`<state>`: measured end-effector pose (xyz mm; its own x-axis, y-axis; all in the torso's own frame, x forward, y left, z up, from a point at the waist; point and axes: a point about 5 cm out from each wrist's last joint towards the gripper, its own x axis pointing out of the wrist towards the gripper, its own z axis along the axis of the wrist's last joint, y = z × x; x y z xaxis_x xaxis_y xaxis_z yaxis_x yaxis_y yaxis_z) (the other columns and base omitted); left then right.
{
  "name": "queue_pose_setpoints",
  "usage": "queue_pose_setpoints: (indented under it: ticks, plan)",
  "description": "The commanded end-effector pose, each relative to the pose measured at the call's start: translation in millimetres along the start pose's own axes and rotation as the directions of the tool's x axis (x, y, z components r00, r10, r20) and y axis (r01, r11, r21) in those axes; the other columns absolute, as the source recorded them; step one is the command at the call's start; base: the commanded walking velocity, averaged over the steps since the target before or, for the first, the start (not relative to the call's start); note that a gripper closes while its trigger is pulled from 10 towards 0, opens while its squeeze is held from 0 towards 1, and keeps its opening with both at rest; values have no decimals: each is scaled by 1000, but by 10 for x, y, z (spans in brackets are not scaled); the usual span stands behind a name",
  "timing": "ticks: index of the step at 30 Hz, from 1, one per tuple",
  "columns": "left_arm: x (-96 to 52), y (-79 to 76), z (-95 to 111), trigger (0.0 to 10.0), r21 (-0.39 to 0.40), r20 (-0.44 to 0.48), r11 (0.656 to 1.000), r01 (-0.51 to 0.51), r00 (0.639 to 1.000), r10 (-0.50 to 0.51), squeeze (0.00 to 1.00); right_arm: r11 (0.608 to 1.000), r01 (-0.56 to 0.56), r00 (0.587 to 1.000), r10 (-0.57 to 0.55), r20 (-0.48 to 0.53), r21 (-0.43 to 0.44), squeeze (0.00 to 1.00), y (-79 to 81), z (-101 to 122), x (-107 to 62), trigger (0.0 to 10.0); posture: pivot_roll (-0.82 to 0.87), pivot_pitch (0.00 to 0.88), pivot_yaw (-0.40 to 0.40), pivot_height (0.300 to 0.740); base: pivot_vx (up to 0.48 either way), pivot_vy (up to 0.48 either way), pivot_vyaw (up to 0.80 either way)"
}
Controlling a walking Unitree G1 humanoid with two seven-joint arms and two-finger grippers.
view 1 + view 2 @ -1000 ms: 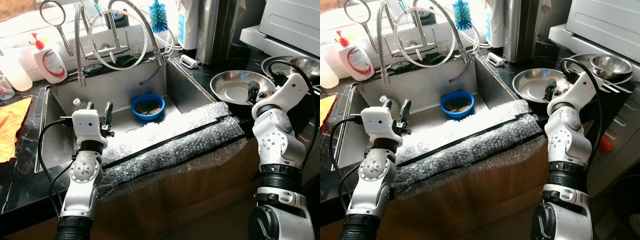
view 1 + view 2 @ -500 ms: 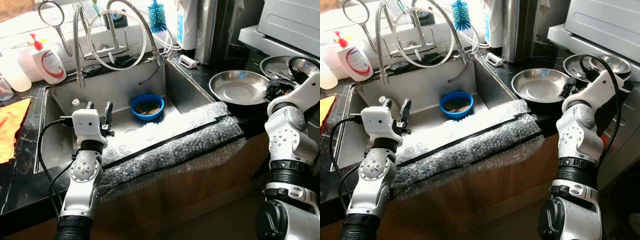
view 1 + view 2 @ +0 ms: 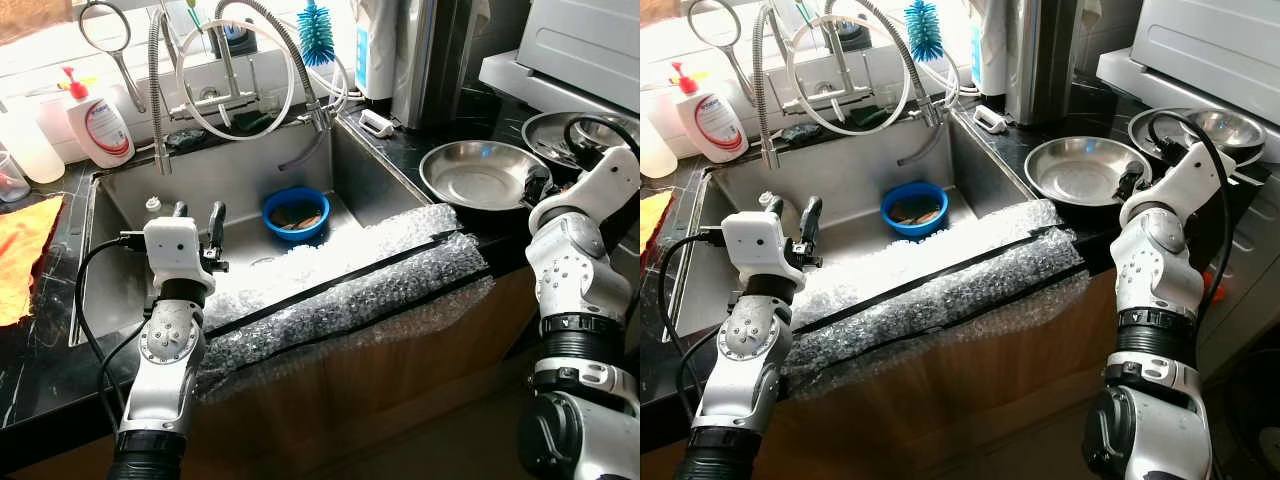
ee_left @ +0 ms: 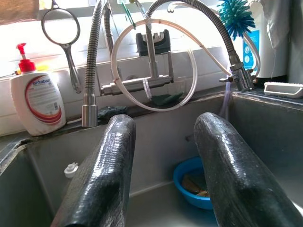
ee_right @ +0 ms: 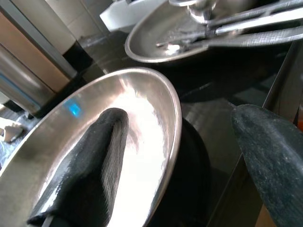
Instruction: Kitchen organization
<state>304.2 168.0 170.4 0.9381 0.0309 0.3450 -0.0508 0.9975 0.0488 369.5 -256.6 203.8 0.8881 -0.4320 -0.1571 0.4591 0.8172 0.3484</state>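
left gripper [image 3: 198, 216] raised over the near-left part of the stainless steel sink basin [image 3: 120, 260], two black fingers [image 4: 106, 175] spread apart and pinching nothing, pointed toward the coiled spring faucet [image 4: 151, 71]. beyond the fingers, a small round blue plastic bowl [image 3: 296, 213] with brownish scraps inside, sitting on the sink floor near the back right corner. sheet of clear bubble wrap [image 3: 350, 290] draped along the sink's front edge and over the wooden cabinet front.

right gripper [image 5: 184, 161] at the near rim of the wide shallow stainless steel bowl [image 3: 480, 174] on the black countertop [image 3: 400, 140] to the right of the sink; fingers spread wide, one finger [image 5: 90, 161] over the bowl's inside, the other [image 5: 272, 156] outside the rim, the rim between them but not squeezed. contact with the metal: could not be told.

just behind that bowl, a second steel dish [image 5: 199, 38] holding metal utensils. white soap pump bottle with red top [image 3: 98, 120] on the ledge left of the faucet, blue bristled bottle brush [image 3: 316, 32] standing by the window, orange cloth [image 3: 25, 255] on the counter at far left.
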Motion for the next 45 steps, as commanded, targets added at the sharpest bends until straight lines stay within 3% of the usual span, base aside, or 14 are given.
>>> queue_pose_setpoints:
  ticks: [1,21,22,23,45]
  plan:
    - [35,5,17,10000,23,5,1000,7,1000,-7,0,1000,-13,1000,13,4,2,0,63,46,11,10000,-181,0,106,740,0,0,0]
    - [18,-2,8,10000,19,3,1000,-4,1000,4,0,999,-47,997,48,-54,19,0,187,-34,77,10000,-177,0,96,740,0,0,0]
    - [17,-3,7,10000,19,3,1000,-3,1000,3,0,999,-48,997,49,-54,21,0,187,-36,79,4157,-177,0,96,740,0,0,0]
    - [16,-4,7,10000,18,2,1000,-3,1000,3,0,999,-48,997,49,-55,22,0,188,-38,80,0,-177,0,96,740,0,0,0]
    - [33,-32,16,10000,44,5,999,22,1000,-22,0,997,-66,993,69,-93,30,0,276,-155,67,0,-168,0,98,740,0,0,0]
